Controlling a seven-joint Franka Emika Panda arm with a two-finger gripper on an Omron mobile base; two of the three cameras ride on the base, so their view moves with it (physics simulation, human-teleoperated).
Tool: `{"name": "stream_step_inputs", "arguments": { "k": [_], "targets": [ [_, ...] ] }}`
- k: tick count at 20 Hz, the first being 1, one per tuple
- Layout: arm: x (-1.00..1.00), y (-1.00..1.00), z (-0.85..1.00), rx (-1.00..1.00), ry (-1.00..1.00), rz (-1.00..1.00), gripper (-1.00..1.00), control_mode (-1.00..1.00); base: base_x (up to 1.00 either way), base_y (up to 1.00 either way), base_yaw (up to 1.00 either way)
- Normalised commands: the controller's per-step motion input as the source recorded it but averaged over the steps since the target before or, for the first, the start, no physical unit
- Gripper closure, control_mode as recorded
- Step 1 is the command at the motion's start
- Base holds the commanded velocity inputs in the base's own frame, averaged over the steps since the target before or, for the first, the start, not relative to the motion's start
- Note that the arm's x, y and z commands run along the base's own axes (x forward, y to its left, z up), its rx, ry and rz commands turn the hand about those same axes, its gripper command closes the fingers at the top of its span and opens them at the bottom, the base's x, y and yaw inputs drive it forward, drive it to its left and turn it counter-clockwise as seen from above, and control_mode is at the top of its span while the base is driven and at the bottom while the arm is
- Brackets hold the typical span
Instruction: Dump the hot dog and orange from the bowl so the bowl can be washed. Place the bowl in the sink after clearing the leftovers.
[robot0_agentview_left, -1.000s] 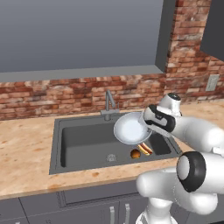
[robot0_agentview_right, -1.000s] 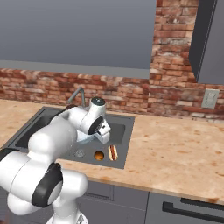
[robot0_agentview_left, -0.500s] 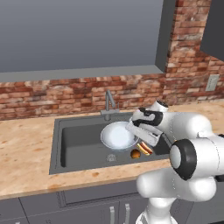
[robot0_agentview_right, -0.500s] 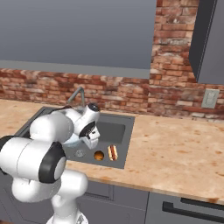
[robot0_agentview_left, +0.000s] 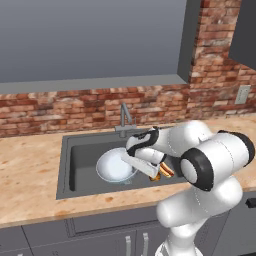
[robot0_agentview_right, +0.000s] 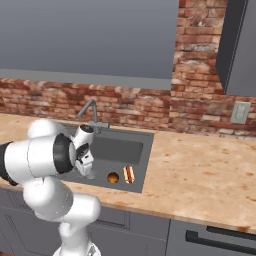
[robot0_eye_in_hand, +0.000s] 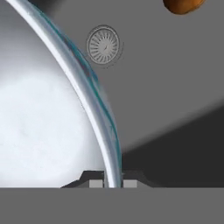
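My gripper (robot0_agentview_left: 134, 161) is shut on the right rim of the pale blue-white bowl (robot0_agentview_left: 115, 167), which hangs low inside the dark grey sink (robot0_agentview_left: 84, 159), slightly tilted with its inside facing up. In the hand view the bowl's rim (robot0_eye_in_hand: 94, 94) runs between my fingertips (robot0_eye_in_hand: 96, 183), and its glossy interior is bare. The orange (robot0_agentview_right: 113, 177) and the hot dog (robot0_agentview_right: 129, 174) lie side by side on the sink floor (robot0_agentview_right: 120, 148) to the right of the bowl. From the left base view the hot dog (robot0_agentview_left: 167, 171) shows partly behind my arm. The orange (robot0_eye_in_hand: 181, 5) sits beyond the round drain (robot0_eye_in_hand: 103, 44).
A slim grey faucet (robot0_agentview_left: 125, 119) stands at the sink's back edge. Speckled tan counter (robot0_agentview_right: 200, 170) surrounds the basin, with a brick wall behind and a wall outlet (robot0_agentview_right: 240, 112) at the right. Dark cabinets hang above on the right.
The arm has carried the bowl leftward and down into the sink. The hot dog and orange have stayed where they lie.
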Motion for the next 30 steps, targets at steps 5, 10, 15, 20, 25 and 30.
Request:
{"name": "stream_step_inputs", "arguments": {
  "k": [5, 10, 15, 20, 25, 30],
  "targets": [
    [0.0, 0.46, -0.63, -0.11, 0.0, 0.0, 1.0, -1.0, 0.0, 0.0, 0.0],
    [0.13, 0.1, -0.54, -0.13, 0.0, 0.0, 1.0, -1.0, 0.0, 0.0, 0.0],
    [0.13, 0.04, -0.56, -0.15, 0.0, -0.02, 1.0, -1.0, 0.0, 0.0, 0.0],
    [0.2, 0.0, -0.59, -0.1, -0.02, -0.02, 1.0, -1.0, 0.0, 0.0, 0.0],
    [0.07, 0.0, -0.13, -0.01, 0.01, 0.0, -1.0, -1.0, 0.0, 0.0, 0.0],
    [-0.18, 0.0, 0.54, -0.01, -0.07, 0.0, -1.0, -1.0, 0.0, 0.0, 0.0]
  ]
}}
